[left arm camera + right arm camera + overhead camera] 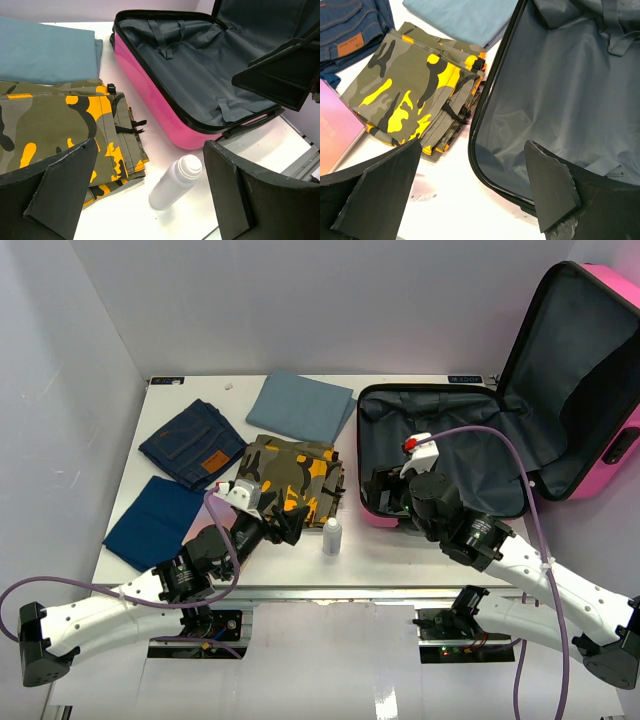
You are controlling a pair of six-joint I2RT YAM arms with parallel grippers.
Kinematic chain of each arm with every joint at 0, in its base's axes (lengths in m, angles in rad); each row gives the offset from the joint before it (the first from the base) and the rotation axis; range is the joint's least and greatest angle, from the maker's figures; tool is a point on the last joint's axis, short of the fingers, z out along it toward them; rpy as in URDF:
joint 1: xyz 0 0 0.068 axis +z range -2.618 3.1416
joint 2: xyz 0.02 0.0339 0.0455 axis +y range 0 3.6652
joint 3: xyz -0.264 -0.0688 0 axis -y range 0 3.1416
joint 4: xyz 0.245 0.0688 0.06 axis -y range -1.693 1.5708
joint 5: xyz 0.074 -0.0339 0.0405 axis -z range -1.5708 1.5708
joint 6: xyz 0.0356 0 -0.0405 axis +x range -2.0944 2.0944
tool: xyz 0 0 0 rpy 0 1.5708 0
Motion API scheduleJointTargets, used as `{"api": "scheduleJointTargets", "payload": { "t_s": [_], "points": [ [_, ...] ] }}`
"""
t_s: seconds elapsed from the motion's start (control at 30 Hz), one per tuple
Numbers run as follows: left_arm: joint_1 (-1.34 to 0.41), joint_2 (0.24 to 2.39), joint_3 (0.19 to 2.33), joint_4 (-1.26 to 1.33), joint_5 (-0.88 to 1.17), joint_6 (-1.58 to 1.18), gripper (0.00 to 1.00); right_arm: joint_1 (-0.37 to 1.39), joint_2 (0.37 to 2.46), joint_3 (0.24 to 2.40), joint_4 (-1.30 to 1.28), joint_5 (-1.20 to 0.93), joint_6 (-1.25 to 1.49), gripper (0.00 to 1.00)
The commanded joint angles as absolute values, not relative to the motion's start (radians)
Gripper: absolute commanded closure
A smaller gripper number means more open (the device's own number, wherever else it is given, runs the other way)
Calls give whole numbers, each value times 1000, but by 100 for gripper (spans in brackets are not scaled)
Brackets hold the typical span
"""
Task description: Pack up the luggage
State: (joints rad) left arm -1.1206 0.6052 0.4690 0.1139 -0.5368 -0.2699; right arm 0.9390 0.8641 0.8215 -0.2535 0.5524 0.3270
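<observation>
The hot-pink luggage [400, 415] lies open at the table's right, its lid [585, 360] raised against the wall and its dark grey lining bare. My right gripper [385, 495] is open and empty over the case's near left corner; the right wrist view [474, 150] shows the zipper rim [485, 165] between the fingers. My left gripper [285, 525] is open and empty, high over the table between a camouflage garment [290, 480] and a white bottle [331, 536]. In the left wrist view the bottle [175, 182] stands between the fingers [60, 190], with the pink shell [150, 95] just beyond.
A folded grey-blue cloth [300, 405] lies at the back centre, folded jeans [193, 443] at the left, and a dark blue cloth [155, 520] near the left edge. A flat pink item [335, 130] lies beside the camouflage garment. White walls enclose the table.
</observation>
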Motion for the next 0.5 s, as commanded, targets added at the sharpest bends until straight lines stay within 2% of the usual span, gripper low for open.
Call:
{"api": "scheduleJointTargets", "payload": {
  "t_s": [0.0,0.3,0.4,0.47],
  "points": [
    [-1121,598,463,126,-569,-266,2,942,868,839,-207,538,290,10],
    [-1122,507,429,126,-660,-282,2,943,889,842,-183,328,189,10],
    [-1121,493,425,110,-745,-299,2,949,926,858,-181,184,164,9],
    [-1122,488,425,81,-809,-317,2,975,965,866,-186,167,140,9]
  ]
}}
